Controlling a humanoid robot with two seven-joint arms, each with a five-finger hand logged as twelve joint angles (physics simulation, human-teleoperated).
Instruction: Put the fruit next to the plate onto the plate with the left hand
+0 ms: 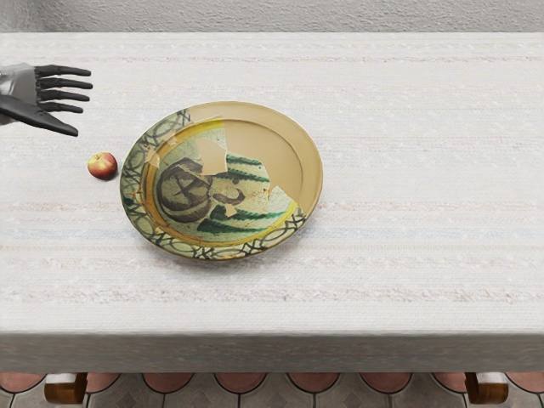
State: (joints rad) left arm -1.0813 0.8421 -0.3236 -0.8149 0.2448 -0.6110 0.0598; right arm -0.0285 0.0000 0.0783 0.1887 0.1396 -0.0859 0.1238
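Fruit (pixel 102 165) is not in the left hand (pixel 34 95), which hovers by the far left edge with its dark fingers spread, holding nothing. Nearer me and slightly right, the small red fruit lies on the pale surface (pixel 408 255), just beside the patterned plate's (pixel 308 161) left rim.

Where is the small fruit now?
In the head view, the fruit lies on the table just left of the plate, nearer the camera than the open left hand.

Black five-finger left hand (pixel 51 98), slim fingers, grey metallic wrist
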